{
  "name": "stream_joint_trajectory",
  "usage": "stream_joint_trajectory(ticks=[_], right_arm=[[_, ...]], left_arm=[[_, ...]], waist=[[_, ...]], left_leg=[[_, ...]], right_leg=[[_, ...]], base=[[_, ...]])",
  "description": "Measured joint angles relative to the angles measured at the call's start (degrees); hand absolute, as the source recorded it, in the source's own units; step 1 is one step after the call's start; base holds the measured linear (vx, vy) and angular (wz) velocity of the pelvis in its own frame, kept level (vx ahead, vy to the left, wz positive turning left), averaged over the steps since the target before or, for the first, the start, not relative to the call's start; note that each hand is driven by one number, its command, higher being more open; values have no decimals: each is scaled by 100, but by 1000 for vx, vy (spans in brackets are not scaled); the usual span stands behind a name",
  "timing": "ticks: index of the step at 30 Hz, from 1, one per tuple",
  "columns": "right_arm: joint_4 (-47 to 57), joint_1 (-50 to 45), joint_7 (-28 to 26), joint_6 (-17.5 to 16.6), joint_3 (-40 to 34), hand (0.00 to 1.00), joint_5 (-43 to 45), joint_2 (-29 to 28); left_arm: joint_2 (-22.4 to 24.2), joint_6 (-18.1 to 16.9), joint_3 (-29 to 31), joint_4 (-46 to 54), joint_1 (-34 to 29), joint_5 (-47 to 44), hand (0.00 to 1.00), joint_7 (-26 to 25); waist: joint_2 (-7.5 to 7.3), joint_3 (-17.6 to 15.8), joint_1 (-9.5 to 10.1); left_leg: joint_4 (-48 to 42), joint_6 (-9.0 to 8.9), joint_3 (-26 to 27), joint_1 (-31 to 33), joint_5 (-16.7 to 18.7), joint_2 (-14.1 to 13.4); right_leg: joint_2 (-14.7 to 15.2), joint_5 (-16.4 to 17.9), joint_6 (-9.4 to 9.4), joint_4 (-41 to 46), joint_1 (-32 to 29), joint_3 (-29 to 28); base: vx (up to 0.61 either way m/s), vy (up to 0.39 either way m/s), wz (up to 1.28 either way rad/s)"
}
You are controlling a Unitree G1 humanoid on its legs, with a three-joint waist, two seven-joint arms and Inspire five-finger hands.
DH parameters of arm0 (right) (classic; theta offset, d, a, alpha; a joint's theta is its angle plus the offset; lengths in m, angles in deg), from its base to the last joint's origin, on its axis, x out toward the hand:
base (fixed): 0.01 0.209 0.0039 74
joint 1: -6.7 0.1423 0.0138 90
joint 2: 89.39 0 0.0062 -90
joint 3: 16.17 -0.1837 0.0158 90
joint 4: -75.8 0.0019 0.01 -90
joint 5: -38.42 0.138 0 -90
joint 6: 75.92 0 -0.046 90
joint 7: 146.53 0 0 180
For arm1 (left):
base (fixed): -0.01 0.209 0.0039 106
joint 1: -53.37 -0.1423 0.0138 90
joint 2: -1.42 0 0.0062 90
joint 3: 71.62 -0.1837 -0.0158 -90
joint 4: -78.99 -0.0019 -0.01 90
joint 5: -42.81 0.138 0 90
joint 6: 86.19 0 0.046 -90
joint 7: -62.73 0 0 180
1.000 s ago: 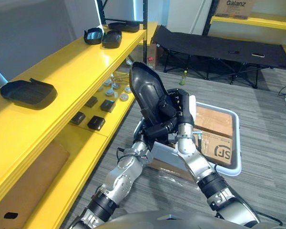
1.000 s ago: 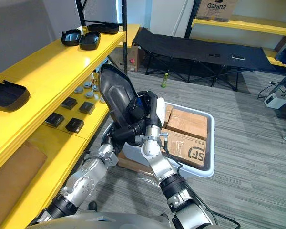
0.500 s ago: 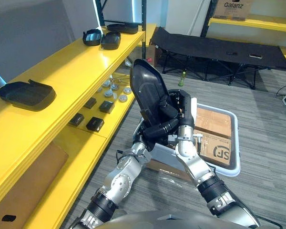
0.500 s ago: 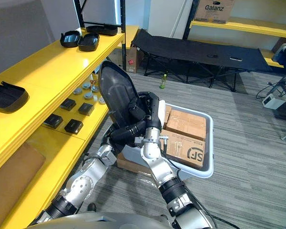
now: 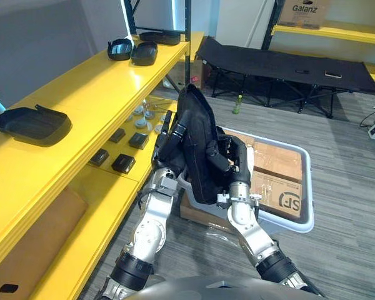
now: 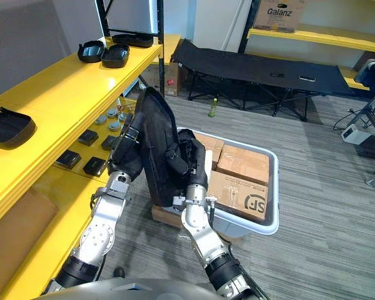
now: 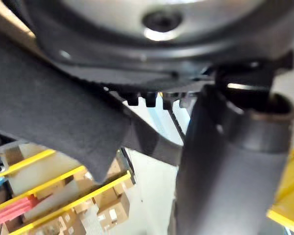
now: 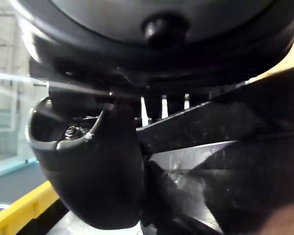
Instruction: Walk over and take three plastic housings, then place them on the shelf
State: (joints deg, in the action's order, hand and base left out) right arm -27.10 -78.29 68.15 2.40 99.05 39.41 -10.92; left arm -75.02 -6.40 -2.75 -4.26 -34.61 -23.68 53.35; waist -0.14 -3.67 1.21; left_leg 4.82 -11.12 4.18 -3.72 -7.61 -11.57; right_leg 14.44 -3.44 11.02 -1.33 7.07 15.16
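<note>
A large black plastic housing [image 5: 197,147] stands upright and edge-on in front of me, held by my right hand alone above the grey floor. My left hand [image 5: 170,142] is spread open at its left side, fingers pointing up along the shell, thumb [image 7: 230,161] at the rim. My right hand [image 5: 230,157] clasps the right side with curled fingers; its thumb [image 8: 95,176] presses against the shell [image 8: 235,147]. On the yellow shelf top [image 5: 94,94] lie one black housing [image 5: 32,123] nearby and two smaller ones [image 5: 132,50] farther along, with another [image 5: 159,36] behind them.
A white bin [image 5: 306,209] with cardboard boxes sits on the floor right behind the held housing. The lower yellow shelf carries small black parts [image 5: 125,163] and round pieces [image 5: 144,114]. A black folding cot [image 5: 287,62] and a green bottle [image 5: 238,103] stand farther back.
The housing has swung from a tilted, face-on pose to upright and edge-on. My left hand rose from beneath it to its left side; my right hand sank a little.
</note>
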Motion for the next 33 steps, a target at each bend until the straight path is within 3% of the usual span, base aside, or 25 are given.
stream_joint_trajectory(ticks=[3, 13, 16, 26, 27, 33], right_arm=[[0, 15, -4, 1, 1, 0, 0, 4], [-1, 13, -37, 5, -87, 0, -1, 44], [-1, 20, -48, 27, -92, 0, -2, 150], [-2, 28, -98, 127, -106, 0, -7, 293], [-2, 34, -97, 127, -109, 0, -7, 300], [-11, 46, -90, 139, -100, 0, -16, 430]], left_arm=[[23, 48, 10, 0, 0, 47, 100, -4], [-34, 1169, 124, -3, 47, 1705, 100, 201], [-216, 1451, -144, -242, 237, 2492, 100, 268], [-538, 1664, -158, -291, 277, 3179, 100, 532], [-547, 1668, -159, -304, 276, 3179, 0, 542], [-577, 1669, -153, -468, 265, 3164, 0, 548]], waist=[[-1, 4, 0], [74, 91, -58], [101, 133, -34], [106, 137, -16], [106, 137, -11], [122, 132, -5]], left_leg=[[0, 2, 6, -1, -1, 0], [-1, 0, 44, 0, 1, 5], [-2, -15, 44, 1, 21, 6], [-2, -30, 55, -10, 98, 0], [-2, -30, 56, -10, 100, 0], [-3, -40, 58, -10, 113, 4]], right_leg=[[0, -1, -2, -12, 0, -4], [0, -31, 34, -84, 3, -23], [-3, -87, 49, -182, 58, -17], [-21, -129, 47, -287, 109, -31], [-21, -129, 47, -288, 109, -34], [-23, -128, 47, -290, 105, -59]], base=[[0, 0, 0], [0, 0, 0], [0, 0, 0], [0, 0, 0], [0, 0, 0], [0, 0, 0]])
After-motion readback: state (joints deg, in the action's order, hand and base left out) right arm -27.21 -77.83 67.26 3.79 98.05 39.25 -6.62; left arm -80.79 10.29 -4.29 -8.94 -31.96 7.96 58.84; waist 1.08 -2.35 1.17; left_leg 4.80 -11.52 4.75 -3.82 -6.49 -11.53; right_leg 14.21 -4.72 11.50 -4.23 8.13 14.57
